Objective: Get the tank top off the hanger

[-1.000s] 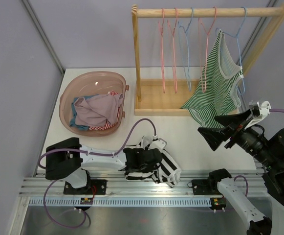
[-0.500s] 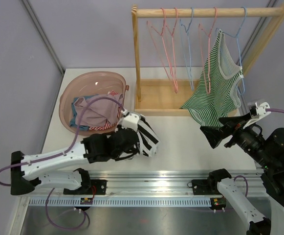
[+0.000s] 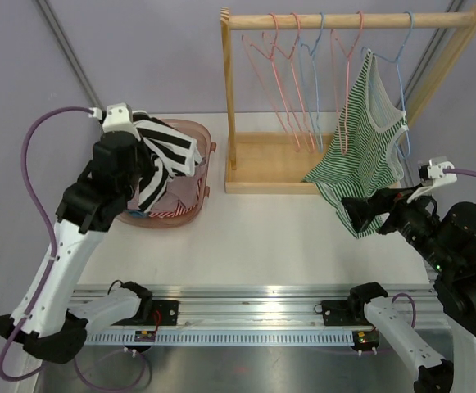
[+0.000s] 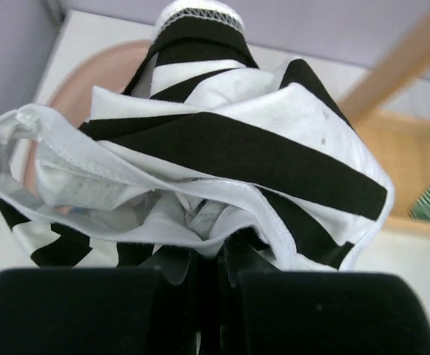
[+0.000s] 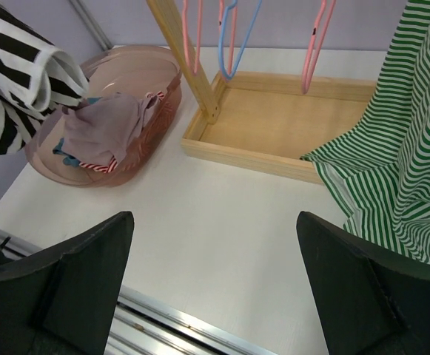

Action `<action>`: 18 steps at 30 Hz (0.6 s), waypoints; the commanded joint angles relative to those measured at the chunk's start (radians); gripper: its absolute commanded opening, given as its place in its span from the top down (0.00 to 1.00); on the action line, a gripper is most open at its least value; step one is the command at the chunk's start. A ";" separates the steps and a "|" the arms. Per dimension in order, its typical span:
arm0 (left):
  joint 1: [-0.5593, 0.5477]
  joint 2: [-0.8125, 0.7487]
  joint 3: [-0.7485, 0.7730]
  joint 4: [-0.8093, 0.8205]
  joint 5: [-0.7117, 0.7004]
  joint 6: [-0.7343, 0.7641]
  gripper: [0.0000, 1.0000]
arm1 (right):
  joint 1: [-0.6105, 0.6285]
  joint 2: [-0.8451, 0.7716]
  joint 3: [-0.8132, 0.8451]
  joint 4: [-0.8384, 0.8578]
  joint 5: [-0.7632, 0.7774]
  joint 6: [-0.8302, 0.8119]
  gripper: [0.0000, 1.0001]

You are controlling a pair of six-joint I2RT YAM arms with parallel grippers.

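the green tank top [image 3: 369,139] is showing narrow green and white stripes with pale trim round the neck and armholes. it is hanging from the blue hanger [image 3: 399,78] at the right end of the wooden rail [image 3: 344,20], at about 1 o'clock in the overhead view. its long axis is running from the strap at 12 o'clock down to the hem at 7 o'clock. the hem is flaring out toward 8 o'clock and draping over the front edge of the rack's wooden base [image 3: 270,187].

the left arm is rising high from its mount and reaching toward 10 o'clock. the left pincer [image 4: 207,259] is pressing together on a black-and-white striped garment [image 3: 168,151], which is dangling over the pink basket [image 3: 201,131].

the right arm is reaching from 4 o'clock toward 10 o'clock, high over the bench [image 3: 287,237]. the right pincer [image 5: 213,222] is standing spread wide, with bare bench showing between its fingers. it is sitting just beside the lower hem; whether it is touching the cloth, i cannot tell.
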 commanded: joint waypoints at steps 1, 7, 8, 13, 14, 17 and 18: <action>0.180 0.123 0.128 0.027 0.258 0.056 1.00 | -0.004 0.069 -0.001 0.048 0.109 0.008 0.01; 0.392 0.378 0.258 0.037 0.417 0.051 1.00 | -0.004 0.128 0.000 0.060 0.252 0.037 0.01; 0.415 0.407 0.281 0.037 0.427 0.056 0.99 | -0.004 0.135 0.005 0.059 0.264 0.038 0.01; 0.500 0.539 0.304 0.058 0.548 0.039 0.44 | -0.004 0.178 0.038 0.062 0.327 0.040 0.01; 0.517 0.555 0.310 0.052 0.587 0.028 0.02 | -0.004 0.186 0.043 0.062 0.338 0.043 0.01; 0.517 0.569 0.336 0.026 0.608 0.030 0.01 | -0.004 0.223 0.075 0.056 0.379 0.046 0.01; 0.517 0.537 0.313 0.032 0.618 0.030 0.01 | -0.004 0.233 0.086 0.053 0.388 0.046 0.00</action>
